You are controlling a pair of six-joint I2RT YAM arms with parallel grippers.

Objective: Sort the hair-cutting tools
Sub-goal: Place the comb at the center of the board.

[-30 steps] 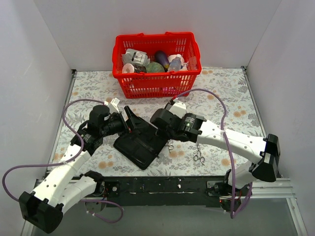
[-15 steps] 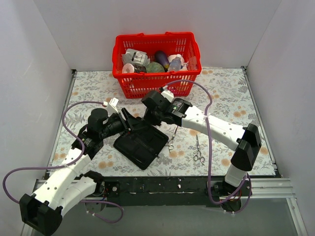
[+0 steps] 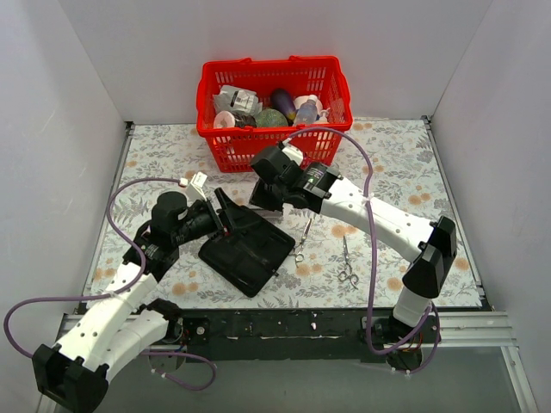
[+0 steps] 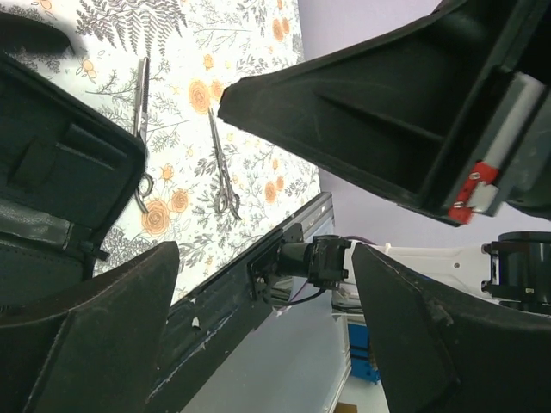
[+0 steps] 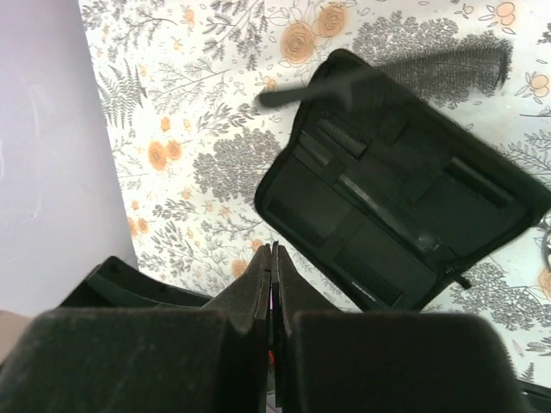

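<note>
Right gripper [image 5: 273, 251], closed and empty, has shifted rearward over the case [image 3: 248, 249], perhaps toward the blurred comb [image 5: 387, 76]; left gripper [image 4: 265, 249] gapes empty.

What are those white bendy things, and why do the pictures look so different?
They are two robot arms, each with a two-finger pincher. One picture looks down from above. The other two come from little cameras on the wrists. On the flowery table lie an open black case, scissors beside it, a second pair, and a red basket of mixed things. A black comb shows, blurred, at the case's edge. The left gripper is open and the right gripper is shut. Neither clearly holds anything.
</note>
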